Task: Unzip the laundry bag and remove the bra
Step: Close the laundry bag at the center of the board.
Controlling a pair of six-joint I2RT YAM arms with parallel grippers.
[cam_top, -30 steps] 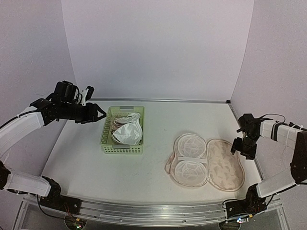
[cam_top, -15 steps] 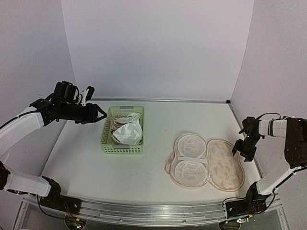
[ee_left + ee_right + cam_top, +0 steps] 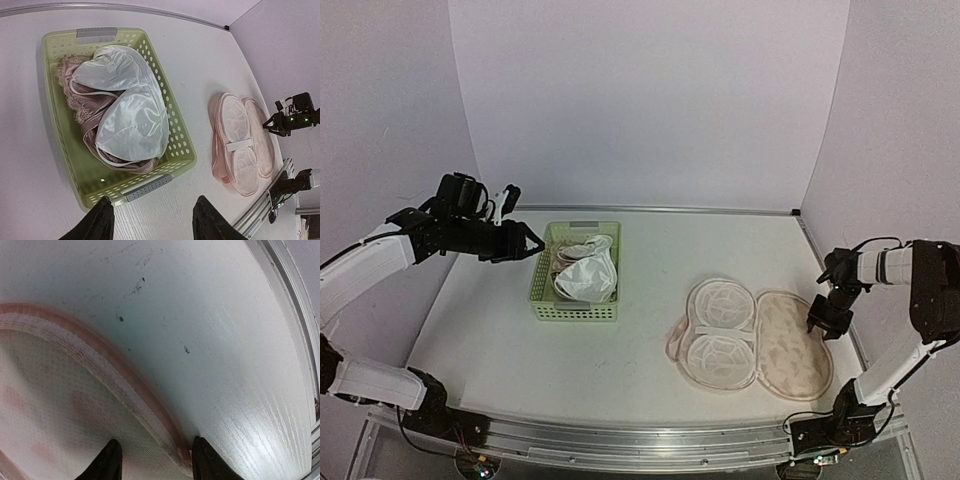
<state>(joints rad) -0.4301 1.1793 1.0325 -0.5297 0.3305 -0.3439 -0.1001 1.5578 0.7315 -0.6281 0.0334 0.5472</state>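
Observation:
The laundry bag [image 3: 790, 350] lies open and flat at the right of the table, with two white lattice cups [image 3: 717, 330] on its left half and patterned mesh on its right half. It also shows in the left wrist view [image 3: 240, 145]. My right gripper [image 3: 823, 320] is open, low at the bag's right edge; in the right wrist view its jaws [image 3: 152, 460] straddle the pink rim [image 3: 125, 385] beside the mesh lining [image 3: 50, 415]. A white satin bra [image 3: 130, 110] lies in the basket over a pink lace one [image 3: 75, 100]. My left gripper [image 3: 525, 243] is open and empty, above the basket's left side [image 3: 155, 220].
The light green lattice basket [image 3: 544, 290] stands left of centre on the white table [image 3: 650, 260]. The table's right edge and metal rail [image 3: 300, 315] run close beside my right gripper. Pale walls close in the back and both sides.
My right gripper has dropped down and a little nearer, onto the bag's right edge. The bag has shifted slightly. The left arm has hardly moved.

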